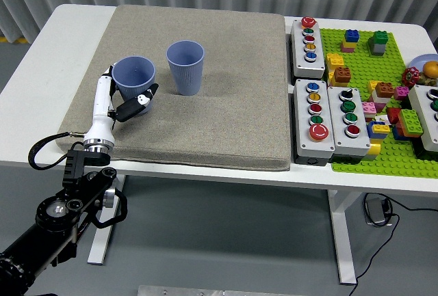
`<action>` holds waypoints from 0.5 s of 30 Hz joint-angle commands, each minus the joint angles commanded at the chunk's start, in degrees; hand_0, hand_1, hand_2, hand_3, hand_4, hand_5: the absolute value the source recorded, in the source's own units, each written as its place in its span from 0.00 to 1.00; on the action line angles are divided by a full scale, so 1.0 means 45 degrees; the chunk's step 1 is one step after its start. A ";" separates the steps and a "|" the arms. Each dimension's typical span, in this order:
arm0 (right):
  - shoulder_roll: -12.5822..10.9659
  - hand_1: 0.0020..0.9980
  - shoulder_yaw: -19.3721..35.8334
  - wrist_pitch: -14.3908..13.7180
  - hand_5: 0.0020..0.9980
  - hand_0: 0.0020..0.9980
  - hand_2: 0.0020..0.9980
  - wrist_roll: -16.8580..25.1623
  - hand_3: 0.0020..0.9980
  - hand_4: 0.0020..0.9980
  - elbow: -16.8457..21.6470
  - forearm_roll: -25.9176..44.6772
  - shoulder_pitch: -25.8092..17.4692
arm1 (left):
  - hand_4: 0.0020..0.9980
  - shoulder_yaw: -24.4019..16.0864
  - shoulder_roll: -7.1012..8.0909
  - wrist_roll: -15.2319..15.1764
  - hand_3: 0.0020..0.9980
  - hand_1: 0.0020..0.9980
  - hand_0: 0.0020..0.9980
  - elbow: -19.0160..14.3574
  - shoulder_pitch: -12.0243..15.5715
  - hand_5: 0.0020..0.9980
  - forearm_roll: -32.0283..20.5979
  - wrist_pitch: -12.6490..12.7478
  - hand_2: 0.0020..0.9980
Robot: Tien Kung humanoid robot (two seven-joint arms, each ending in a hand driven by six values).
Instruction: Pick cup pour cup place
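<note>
At left-centre of the frame we've got the held cup (pixel 134 77) upright, low over the grey mat (pixel 226 91), our left hand (pixel 123 101) w/ fingers clamped round it. Second cup (pixel 185 68) stands just right. Risk: letting go before the base seats flat, so it tips, maybe into its neighbour.

On the grey mat (pixel 219 104), two blue cups stand close together at the left: one (pixel 133 81) held in the left hand (pixel 123 101), the other cup (pixel 185 67) just right of it. The mat's right and near parts lie bare. Button boxes (pixel 315 91) wall off its right edge.
</note>
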 joint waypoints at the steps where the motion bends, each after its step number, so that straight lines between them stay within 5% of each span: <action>1: 0.0001 0.65 -0.0003 0.0000 0.18 0.69 0.60 0.0000 0.58 0.00 -0.0001 0.0000 0.0002 | 0.78 0.0006 0.0001 0.0000 0.54 0.55 0.55 0.0008 -0.0001 0.20 -0.0005 -0.0016 0.57; 3: 0.0002 0.65 -0.0006 0.0000 0.18 0.69 0.60 -0.0004 0.58 0.00 0.0001 0.0000 0.0004 | 0.78 0.0029 -0.0021 0.0053 0.54 0.55 0.55 0.0151 -0.0048 0.20 0.0086 -0.0139 0.57; 4: 0.0006 0.66 0.0001 0.0005 0.17 0.69 0.60 -0.0004 0.58 0.00 0.0001 0.0000 0.0005 | 0.85 0.0063 -0.0021 0.0068 0.64 0.59 0.60 0.0260 -0.0077 0.29 0.0089 -0.0178 0.64; 15: 0.0006 0.65 0.0055 0.0004 0.17 0.69 0.60 -0.0005 0.58 0.00 0.0000 0.0000 0.0004 | 0.86 -0.0018 -0.0016 0.0036 0.66 0.60 0.61 0.0292 -0.0036 0.31 0.0141 -0.0185 0.64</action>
